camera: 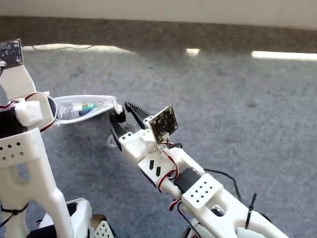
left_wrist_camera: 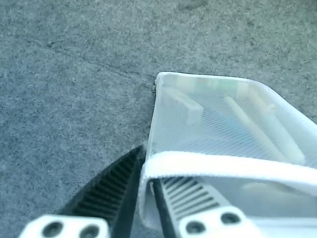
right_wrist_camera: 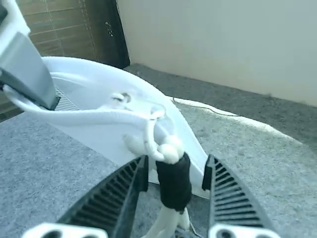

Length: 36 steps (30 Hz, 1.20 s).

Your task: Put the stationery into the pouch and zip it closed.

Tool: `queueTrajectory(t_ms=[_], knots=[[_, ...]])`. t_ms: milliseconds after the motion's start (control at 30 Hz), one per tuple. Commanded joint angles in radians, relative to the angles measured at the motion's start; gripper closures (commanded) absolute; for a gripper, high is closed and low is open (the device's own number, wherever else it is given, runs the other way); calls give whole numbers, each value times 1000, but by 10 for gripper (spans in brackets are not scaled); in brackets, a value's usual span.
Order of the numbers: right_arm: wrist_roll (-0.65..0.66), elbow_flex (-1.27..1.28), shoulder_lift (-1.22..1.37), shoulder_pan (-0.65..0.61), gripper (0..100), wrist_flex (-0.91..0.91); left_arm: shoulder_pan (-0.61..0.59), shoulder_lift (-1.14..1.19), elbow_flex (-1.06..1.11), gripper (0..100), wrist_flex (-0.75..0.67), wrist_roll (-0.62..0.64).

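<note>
The white mesh pouch (camera: 85,107) is held up off the grey surface, with stationery (camera: 82,106) inside. In the left wrist view my left gripper (left_wrist_camera: 147,163) is shut on the pouch's (left_wrist_camera: 223,124) white rim, and pale stick-shaped items (left_wrist_camera: 247,124) show through the mesh. My right gripper (camera: 120,115) stands open at the pouch's other end. In the right wrist view the black zipper pull (right_wrist_camera: 174,181) on its white cord hangs between the right gripper's (right_wrist_camera: 177,163) open jaws, touching neither finger. The pouch mouth (right_wrist_camera: 99,124) looks partly open.
A grey carpet-like surface (camera: 237,99) stretches to the right and back. A thin cable (camera: 64,48) lies along the far edge by the wall. A black cable (camera: 223,173) loops beside the right arm.
</note>
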Motion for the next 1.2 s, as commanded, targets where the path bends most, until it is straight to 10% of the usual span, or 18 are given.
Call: queueTrajectory(t_ms=[0, 333, 767, 1167], knots=[[14, -7, -28, 10, 830, -21, -21, 8, 1, 994, -14, -3], [15, -5, -39, 48, 993, 15, -21, 8, 1, 994, -14, -3], [172, -16, -409, -15, 994, 662, -16, 8, -4, 988, -15, -5], [259, -8, -524, -199, 994, 848, 21, 7, -4, 761, -8, 2]])
